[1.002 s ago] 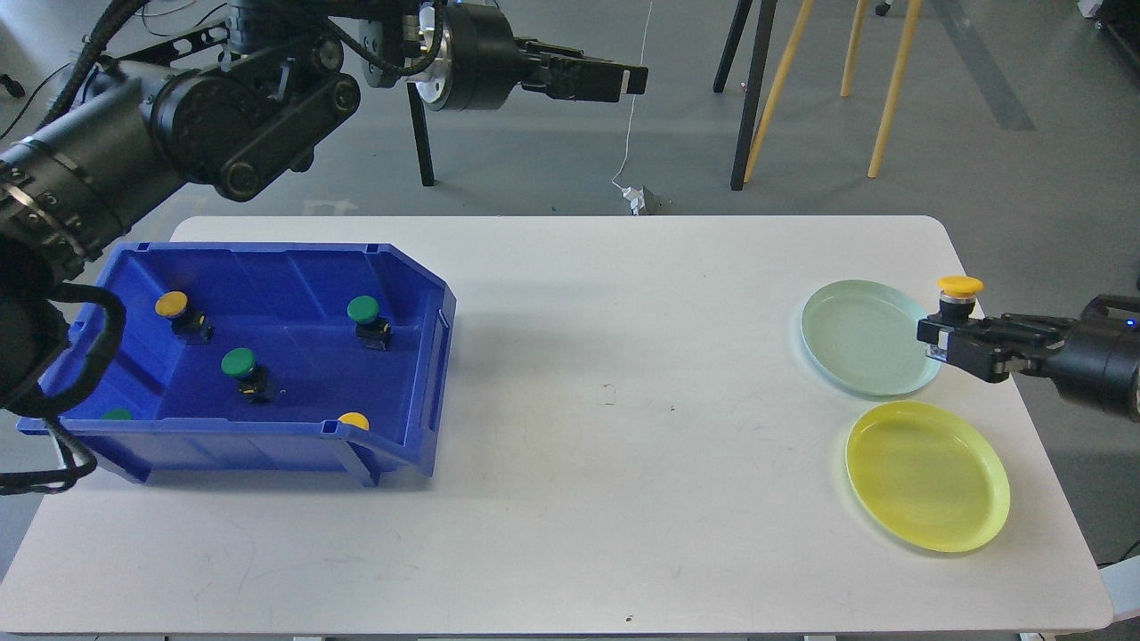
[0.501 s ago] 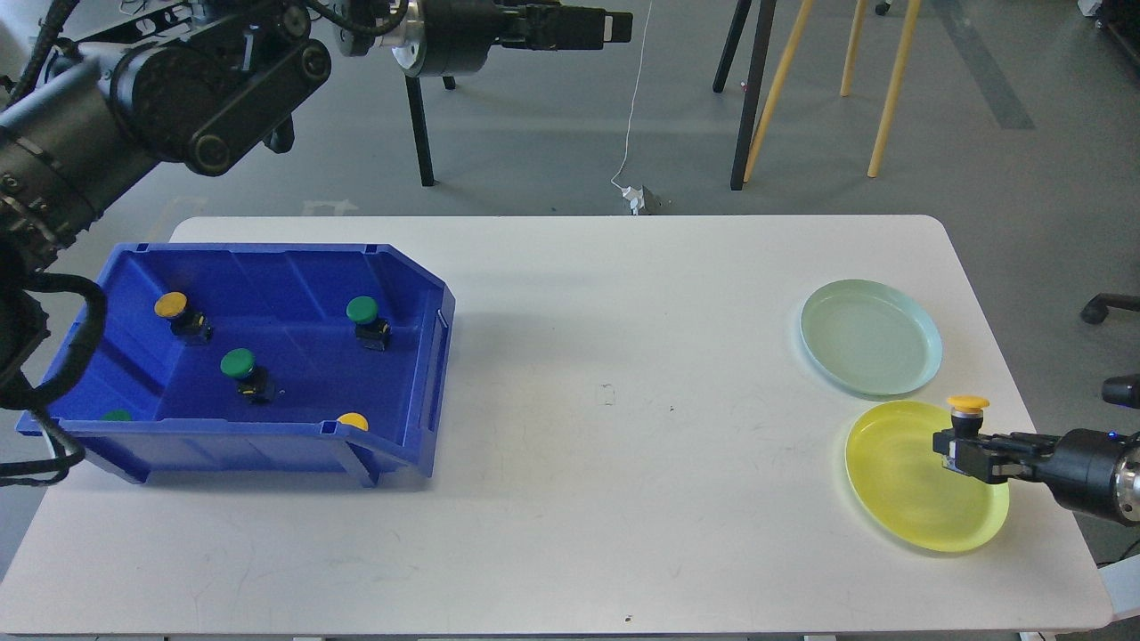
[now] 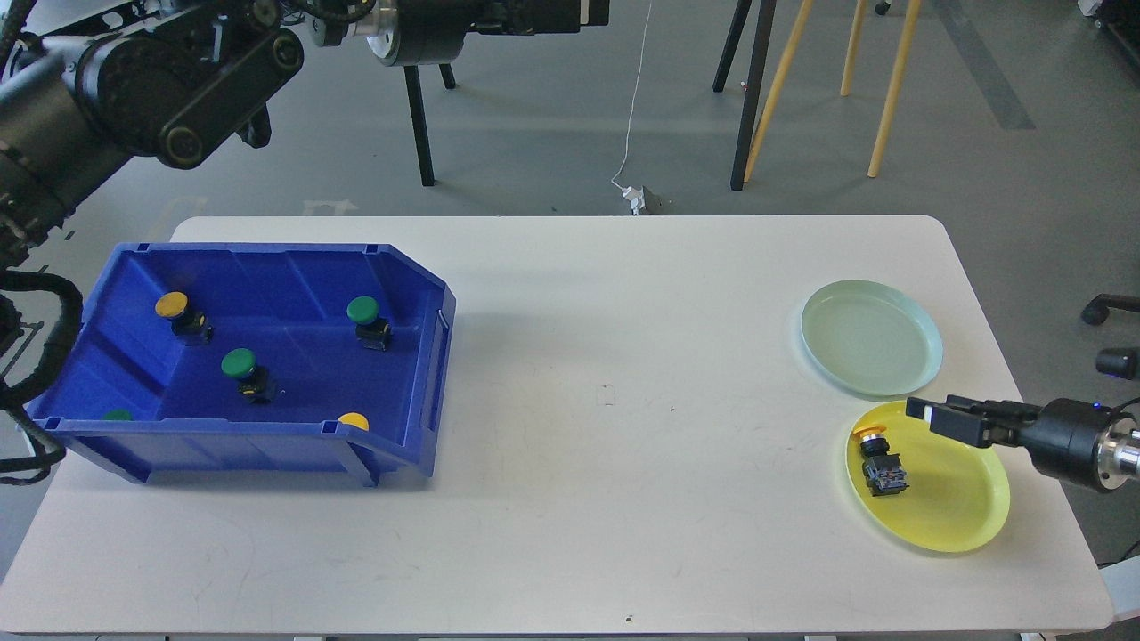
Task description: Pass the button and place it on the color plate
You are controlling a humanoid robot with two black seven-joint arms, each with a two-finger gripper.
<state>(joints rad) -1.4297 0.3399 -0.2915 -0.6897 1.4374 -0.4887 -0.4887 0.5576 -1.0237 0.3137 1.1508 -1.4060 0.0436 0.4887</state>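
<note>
A yellow-capped button (image 3: 877, 458) lies tipped on its side on the left part of the yellow plate (image 3: 953, 503). My right gripper (image 3: 926, 413) hovers just above and to the right of it, apart from it and empty, with its jaws released. The pale green plate (image 3: 871, 336) behind is bare. My left gripper (image 3: 592, 11) is raised high at the top edge of the view, partly cut off, so its fingers cannot be made out. It holds nothing that I can see.
A blue bin (image 3: 436, 356) on the table's left holds several buttons, among them a yellow one (image 3: 172, 305) and two green ones (image 3: 362, 310) (image 3: 239, 362). Chair and easel legs stand on the floor beyond the white table (image 3: 606, 499).
My right gripper carried the yellow button from beside the green plate down to the yellow plate and let it go. The button now lies on its side. My left arm rose higher.
</note>
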